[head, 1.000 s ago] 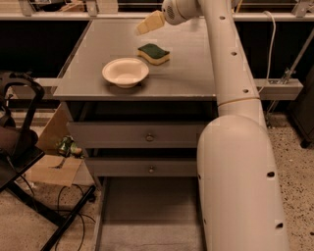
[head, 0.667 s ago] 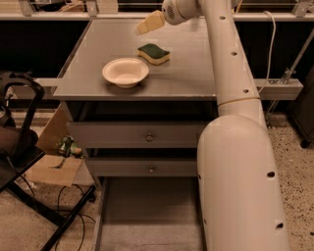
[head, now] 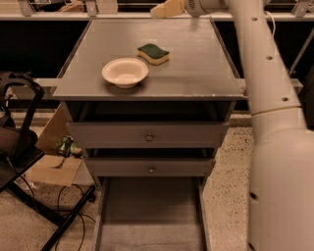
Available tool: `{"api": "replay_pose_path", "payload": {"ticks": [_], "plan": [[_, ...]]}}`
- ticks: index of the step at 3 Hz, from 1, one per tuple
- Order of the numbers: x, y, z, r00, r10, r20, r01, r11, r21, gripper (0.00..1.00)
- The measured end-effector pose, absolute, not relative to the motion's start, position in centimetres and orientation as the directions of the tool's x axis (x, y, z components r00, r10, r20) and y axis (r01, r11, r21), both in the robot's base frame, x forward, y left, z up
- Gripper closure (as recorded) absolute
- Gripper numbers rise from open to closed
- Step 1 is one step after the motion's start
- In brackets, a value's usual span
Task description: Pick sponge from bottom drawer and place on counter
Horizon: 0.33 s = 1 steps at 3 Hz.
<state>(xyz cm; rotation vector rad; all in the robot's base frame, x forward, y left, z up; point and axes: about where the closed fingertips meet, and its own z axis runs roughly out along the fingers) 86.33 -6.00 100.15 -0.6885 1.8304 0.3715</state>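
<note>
The sponge lies on the table, just beside the bowl. The tool hangs at top middle, apart from it. Its grip is empty, but I cannot tell whether it is open or closed.

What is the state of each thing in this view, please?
sponge: lying on the counter, green face up, nothing holding it.
bowl: upright on the counter, nothing seen inside.
counter: carries the sponge and the bowl.
bottom drawer: pulled far out, no sponge in it.
two upper drawers: pushed in, or nearly so.
gripper: raised at the counter's far edge, away from the sponge.
</note>
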Motion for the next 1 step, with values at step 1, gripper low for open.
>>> {"api": "replay_pose_path", "payload": {"ticks": [1], "plan": [[82.98, -14.62, 105.77, -0.169, -0.165, -0.972, -0.408, 0.909, -0.084, 0.00]]}}
